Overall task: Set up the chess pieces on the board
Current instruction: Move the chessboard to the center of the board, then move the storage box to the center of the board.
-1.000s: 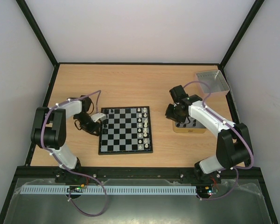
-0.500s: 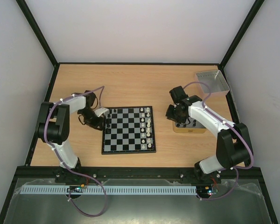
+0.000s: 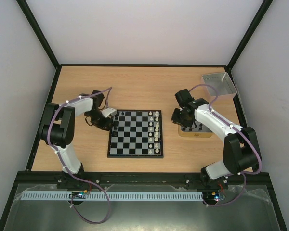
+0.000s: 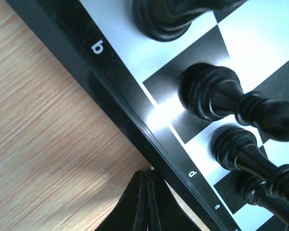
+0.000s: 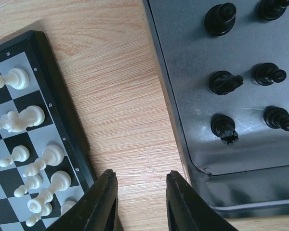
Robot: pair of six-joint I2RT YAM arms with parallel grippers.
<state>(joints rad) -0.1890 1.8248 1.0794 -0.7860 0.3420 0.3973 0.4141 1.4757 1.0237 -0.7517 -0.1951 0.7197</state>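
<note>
The board [image 3: 135, 144] lies mid-table with white chess pieces [image 3: 156, 130] in its right columns and black ones [image 3: 116, 126] along its left edge. My left gripper [image 3: 111, 115] is shut and holds nothing. In the left wrist view its tips [image 4: 149, 174] rest against the board's black rim [image 4: 111, 91], beside black pieces [image 4: 212, 91]. My right gripper [image 5: 140, 182] is open over bare wood, with the board [image 5: 58, 106] to its left and a tin [image 5: 183, 139] to its right. Nothing is between its fingers. Several black pieces [image 5: 224, 82] stand in the tin.
The gold-rimmed tin [image 3: 197, 135] sits right of the board under my right arm. A clear grey tray [image 3: 219, 84] stands at the back right corner. Walls enclose the table on three sides.
The board has slid to the right, with my shut left gripper following against its left edge. The right arm has barely moved.
</note>
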